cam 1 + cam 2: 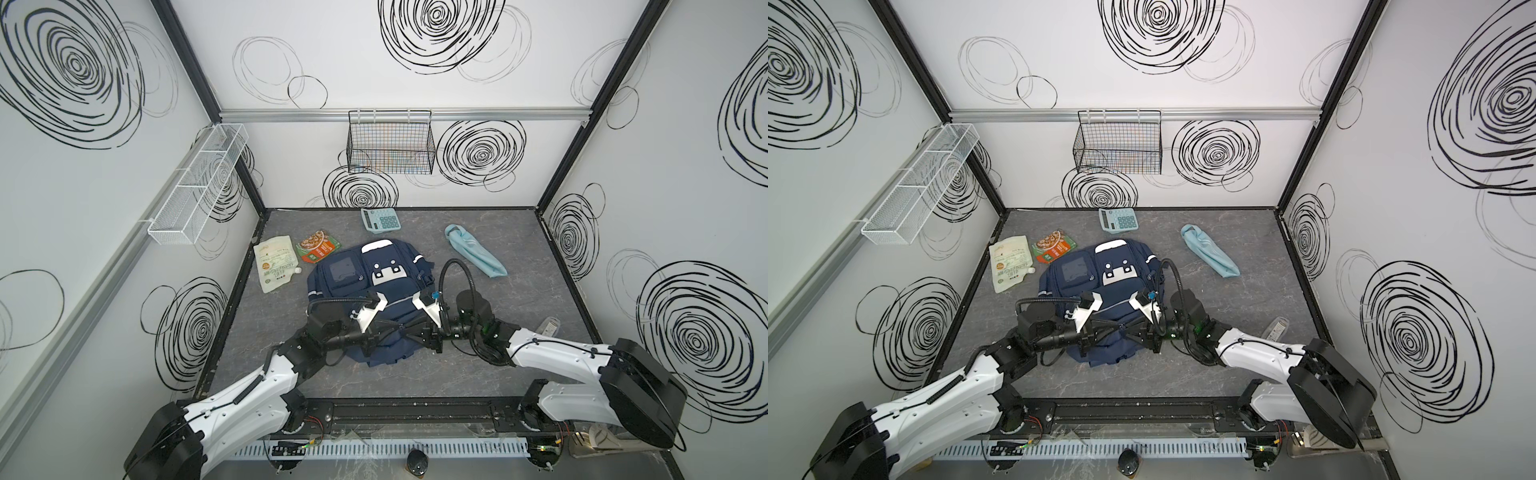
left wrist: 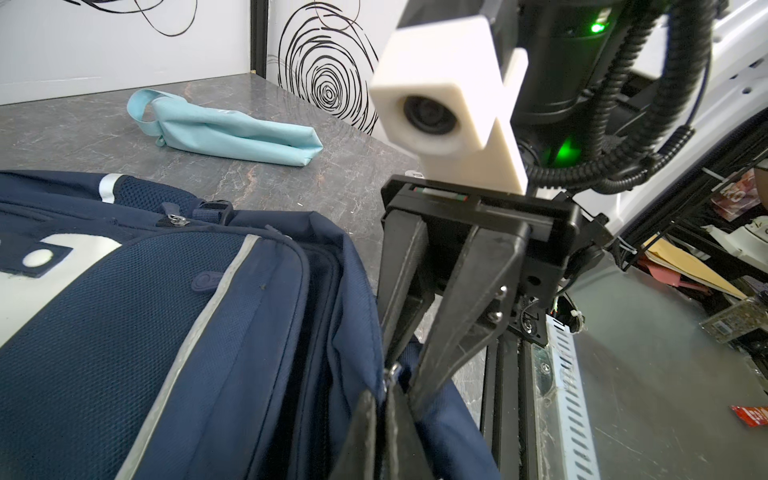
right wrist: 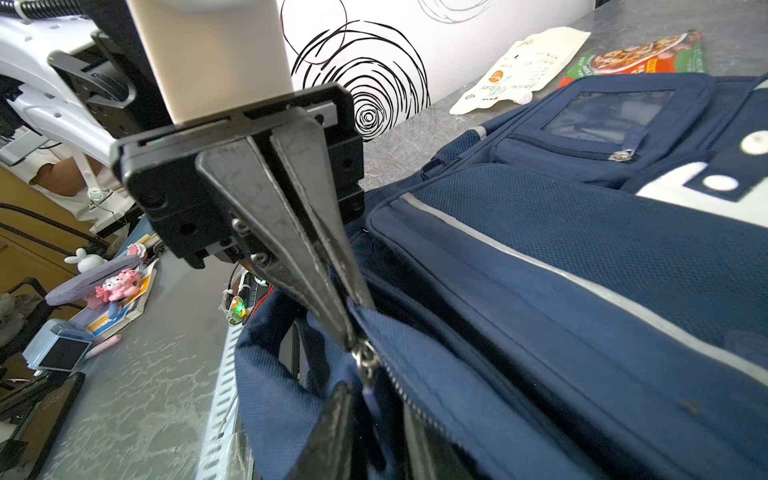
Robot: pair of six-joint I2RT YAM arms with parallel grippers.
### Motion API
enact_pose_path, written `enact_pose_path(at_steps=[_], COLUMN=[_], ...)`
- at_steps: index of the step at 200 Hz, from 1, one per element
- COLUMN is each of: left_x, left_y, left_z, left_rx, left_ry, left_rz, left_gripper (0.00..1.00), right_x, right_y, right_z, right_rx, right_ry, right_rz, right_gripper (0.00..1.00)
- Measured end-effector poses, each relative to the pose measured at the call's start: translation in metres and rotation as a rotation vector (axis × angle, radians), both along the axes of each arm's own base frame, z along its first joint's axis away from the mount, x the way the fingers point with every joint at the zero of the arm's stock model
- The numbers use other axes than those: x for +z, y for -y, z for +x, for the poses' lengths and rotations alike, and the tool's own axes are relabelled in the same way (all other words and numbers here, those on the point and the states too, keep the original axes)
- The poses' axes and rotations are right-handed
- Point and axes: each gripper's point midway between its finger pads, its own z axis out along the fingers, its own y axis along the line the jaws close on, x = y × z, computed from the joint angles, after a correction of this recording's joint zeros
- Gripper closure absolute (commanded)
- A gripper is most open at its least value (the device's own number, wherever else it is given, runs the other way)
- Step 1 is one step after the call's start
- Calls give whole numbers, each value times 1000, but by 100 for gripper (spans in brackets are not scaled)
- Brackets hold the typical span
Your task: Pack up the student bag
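The student bag (image 1: 365,274), navy with white stripes and a white face patch, lies flat in the middle of the table in both top views. Both grippers meet over its near end. My left gripper (image 2: 382,395) is shut on the bag's fabric edge right beside the metal zip slider (image 3: 365,357). My right gripper (image 3: 376,411) faces it from the other side. Its jaws stand a little apart, with the zip pull hanging between them. In a top view the left gripper (image 1: 390,329) and the right gripper (image 1: 409,328) almost touch tip to tip.
A light blue folded umbrella (image 1: 476,253) lies right of the bag and a teal calculator (image 1: 380,219) behind it. A white pouch (image 1: 275,262) and an orange-green food packet (image 1: 318,246) lie at its left. A black wire basket (image 1: 390,145) and a white one (image 1: 195,183) hang on the walls.
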Motion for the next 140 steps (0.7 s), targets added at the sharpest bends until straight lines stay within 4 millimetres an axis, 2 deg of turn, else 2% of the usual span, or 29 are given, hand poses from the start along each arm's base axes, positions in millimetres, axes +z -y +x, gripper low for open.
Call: enact_pose_path(at_steps=[35, 60, 107, 126, 140], left_x=[-1, -1, 0, 0, 1], left_y=[0, 0, -1, -1, -1], left_z=[-1, -1, 1, 1, 1], left_rx=[-1, 0, 4, 5, 6], left_ry=[-9, -11, -7, -6, -5], left_rz=[2, 1, -4, -4, -5], left_gripper=[100, 100, 100, 100, 100], right_x=[-3, -1, 2, 2, 4], right_y=[-3, -4, -5, -5, -5], right_z=[0, -1, 1, 2, 3], right_rx=[11, 22, 16, 7, 0], right_ry=[-11, -21, -31, -32, -31], right_rz=[-5, 3, 10, 9, 13], right_gripper=[74, 67, 68, 61, 61])
